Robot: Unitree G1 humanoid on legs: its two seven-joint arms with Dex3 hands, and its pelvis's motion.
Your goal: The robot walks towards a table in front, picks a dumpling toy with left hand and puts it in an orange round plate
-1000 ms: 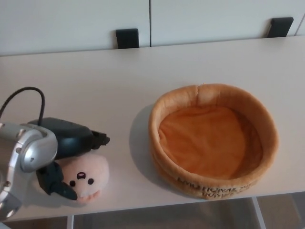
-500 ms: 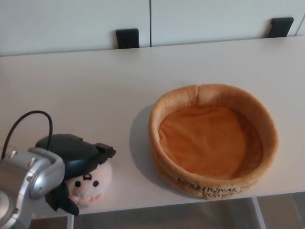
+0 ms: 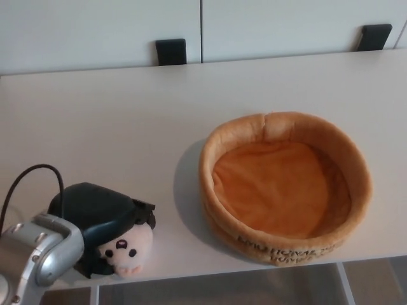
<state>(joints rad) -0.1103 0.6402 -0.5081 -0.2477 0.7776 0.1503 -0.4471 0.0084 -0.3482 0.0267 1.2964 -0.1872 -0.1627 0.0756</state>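
A small pale pink dumpling toy (image 3: 128,249) with a little face lies near the table's front left edge. My left hand (image 3: 102,219) covers its top and back, with black fingers wrapped down around it, shut on the toy. Only the toy's face side shows. The orange round plush plate (image 3: 286,184) sits to the right of the hand, a short gap away, with nothing inside it. My right hand does not show.
The pale table (image 3: 127,121) ends just below the toy and the plate. Two black brackets (image 3: 171,51) sit along the back edge against white panels. A black cable (image 3: 28,178) loops from my left wrist.
My left hand has come down over the dumpling toy and closed around it. The toy still has its face turned up toward my head camera. The plate has not moved.
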